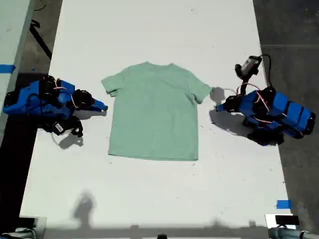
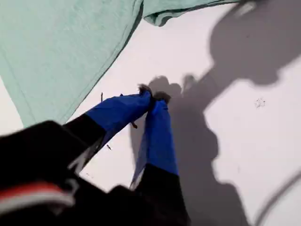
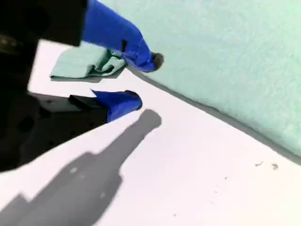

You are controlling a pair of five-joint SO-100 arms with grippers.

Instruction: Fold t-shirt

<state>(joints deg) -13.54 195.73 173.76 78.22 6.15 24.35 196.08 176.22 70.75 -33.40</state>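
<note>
Have my first gripper (image 2: 153, 94) pinched shut, blue tips pressed together with nothing between them, poised over bare white table (image 1: 149, 30). See it (image 1: 219, 107) on the exterior view's right, near the t-shirt (image 1: 154, 117) but apart from it, with arm shadows on the table between the two. Find the mint cloth (image 2: 56, 47) past the tips, one sleeve (image 2: 174, 12) curling at its edge.

Have my second gripper (image 3: 146, 80) parted to a moderate gap, empty. See both fingertips over the table, just short of the t-shirt's (image 3: 225, 56) side edge; cannot tell whether either touches. Note the other sleeve (image 3: 84, 66) bunched just beyond the jaws. Place this gripper (image 1: 102, 106) on the exterior view's left, just beside the shirt's side, below the sleeve.

Find the t-shirt spread flat in the middle of the table, collar toward the far edge, hem toward the near edge, both sleeves out. Spot a blue tape strip (image 1: 283, 204) at the near right of the exterior view.
</note>
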